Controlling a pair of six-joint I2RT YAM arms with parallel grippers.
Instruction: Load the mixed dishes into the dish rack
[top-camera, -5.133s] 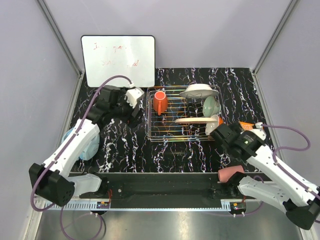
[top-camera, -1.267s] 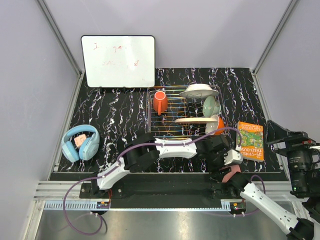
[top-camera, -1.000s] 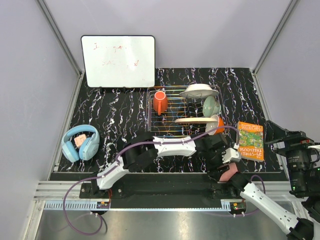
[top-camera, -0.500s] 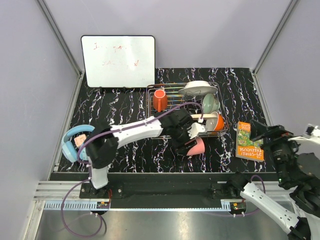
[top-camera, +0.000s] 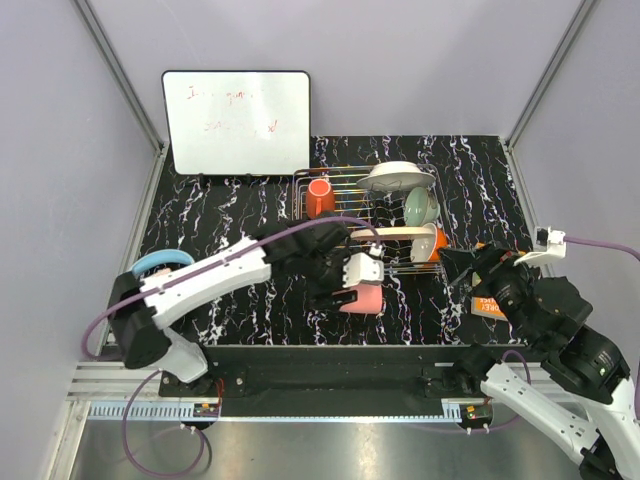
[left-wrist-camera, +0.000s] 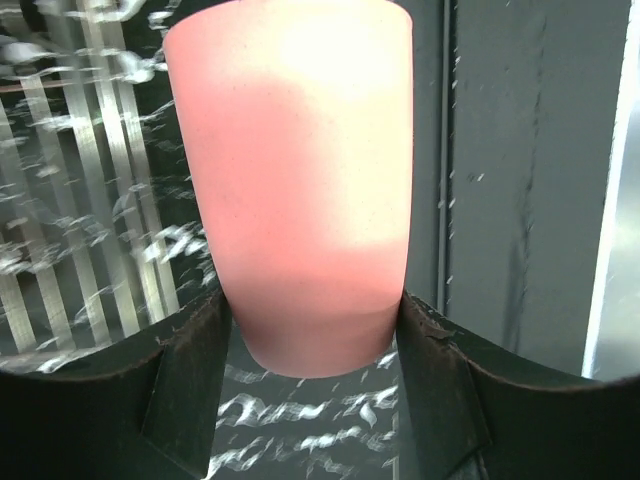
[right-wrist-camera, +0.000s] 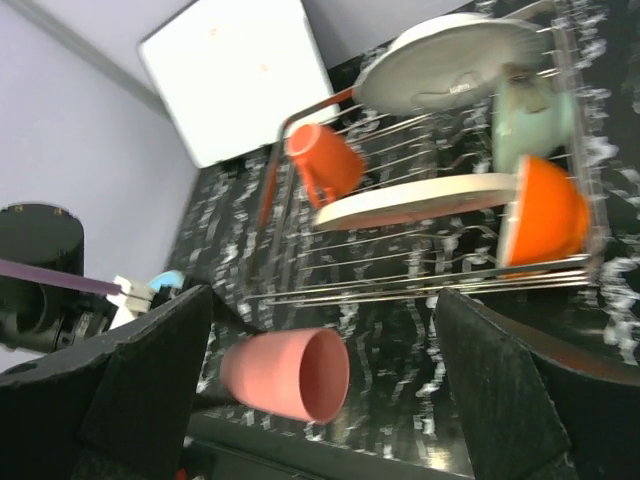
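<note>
My left gripper is shut on the pink cup and holds it sideways just in front of the dish rack. In the left wrist view the cup sits between both fingers. The rack holds an orange mug, a white fluted plate, a mint-green bowl, a pink-and-cream plate and a bowl that is orange outside and white inside. My right gripper is open and empty, right of the rack. Its view shows the cup and the rack.
A white whiteboard leans at the back left. Blue headphones lie at the left, partly hidden by my left arm. An orange book lies at the right, mostly under my right arm. Grey walls close in both sides.
My left gripper has carried the pink cup from the right front to the left along the rack's front. My right arm has swung in from the far right toward the rack.
</note>
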